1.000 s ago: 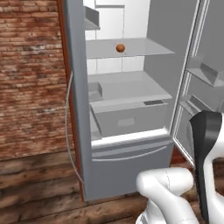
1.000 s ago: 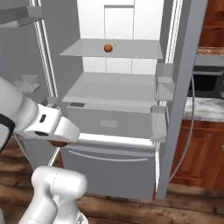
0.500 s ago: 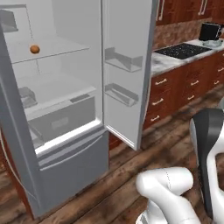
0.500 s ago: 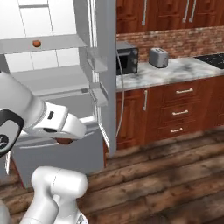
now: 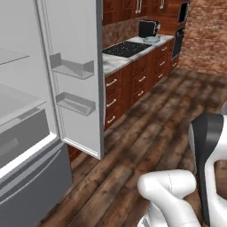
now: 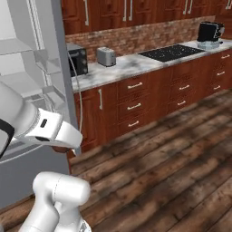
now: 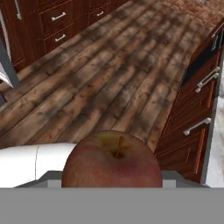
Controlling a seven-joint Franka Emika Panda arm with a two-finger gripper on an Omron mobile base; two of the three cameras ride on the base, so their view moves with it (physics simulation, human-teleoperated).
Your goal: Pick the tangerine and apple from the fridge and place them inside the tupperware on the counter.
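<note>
Apple (image 7: 112, 159), stem up, bears no readable label.

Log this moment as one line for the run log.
phase: carrying | gripper: shut on apple | fridge: door open, at left | counter: ahead | tupperware: far end of counter, by cooktop

The white arm rose from the base and folded low, its forearm reaching out across the right base view. The gripper (image 7: 112, 183) was closed around the apple (image 7: 112, 159), stem toward the camera.
</note>
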